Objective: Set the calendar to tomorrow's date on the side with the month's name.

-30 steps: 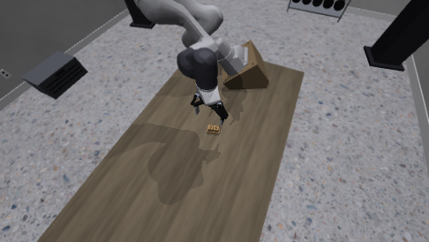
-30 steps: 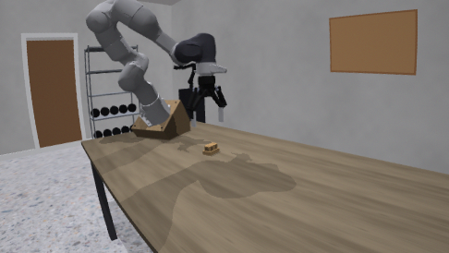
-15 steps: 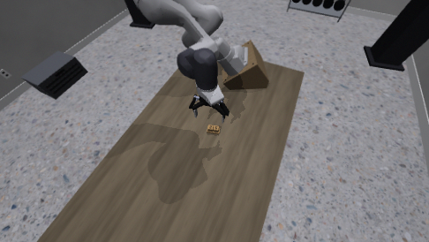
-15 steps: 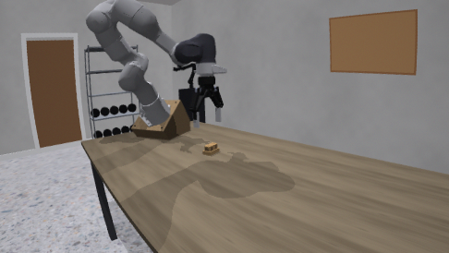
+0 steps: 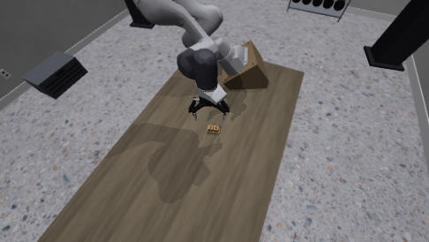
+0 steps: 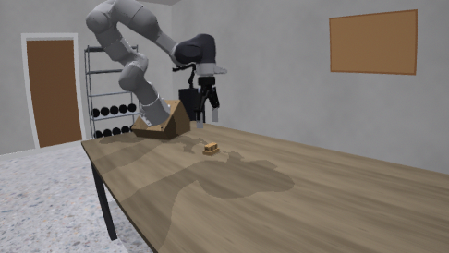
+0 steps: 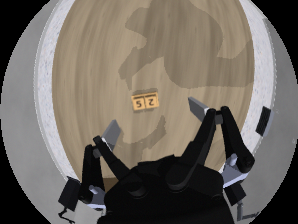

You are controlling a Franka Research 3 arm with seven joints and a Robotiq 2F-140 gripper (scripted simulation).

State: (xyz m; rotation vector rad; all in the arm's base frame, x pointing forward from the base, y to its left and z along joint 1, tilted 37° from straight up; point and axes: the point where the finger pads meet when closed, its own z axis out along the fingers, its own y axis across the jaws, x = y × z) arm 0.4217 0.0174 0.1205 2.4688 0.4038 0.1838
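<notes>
Table, long, wood-grained (image 5: 238, 177) (image 6: 323, 194) (image 7: 100, 60): bears all the working pieces.

Arm, white and grey (image 5: 168, 13) (image 6: 139, 23): reaches out from a wedge-shaped wooden mount (image 5: 260, 79) (image 6: 181, 126) at the table's end.

Gripper, black, two-fingered (image 5: 209, 117) (image 6: 207, 120) (image 7: 153, 111): fingers spread wide, nothing between them, above the table and near the calendar.

Tray, small, wooden (image 5: 214, 132) (image 6: 211, 152): appears flat on the table, in front of the mount.

Number cubes, a pair (image 5: 211, 127) (image 6: 213, 147) (image 7: 151, 102): side by side in the tray, touching or nearly so. A 2 and a 5 show from above, inverted in the wrist view.

Hazards, as judged: a finger descending off-centre could tip or shove the light tray; closing across both cubes could lift the wrong one along; a cube turned the wrong way could leave a digit inverted or on another side; a cube set on the rim would lean, and early release could let it rock.

Obscure or lacking: month's name, not legible; date on that side, hence tomorrow's, not to be read with certainty; side and under faces of the cubes, hidden or too small; tray floor, covered; arm's upper part, cut off in the top view.

i've turned my hand (image 5: 209, 117) (image 6: 207, 120) (image 7: 153, 115) about its upright axis over the last second, counter-clockwise as the top view sees it. there, my two fingers (image 5: 224, 116) (image 6: 214, 114) stood on a slant a second ago, the right-hand one in the frame lower than the other; half a second ago that slant was smaller, and now they sit nearly level across the frame. from the exterior view, my fingertips have drawn closer together, since the turn shows them more end-on
</notes>
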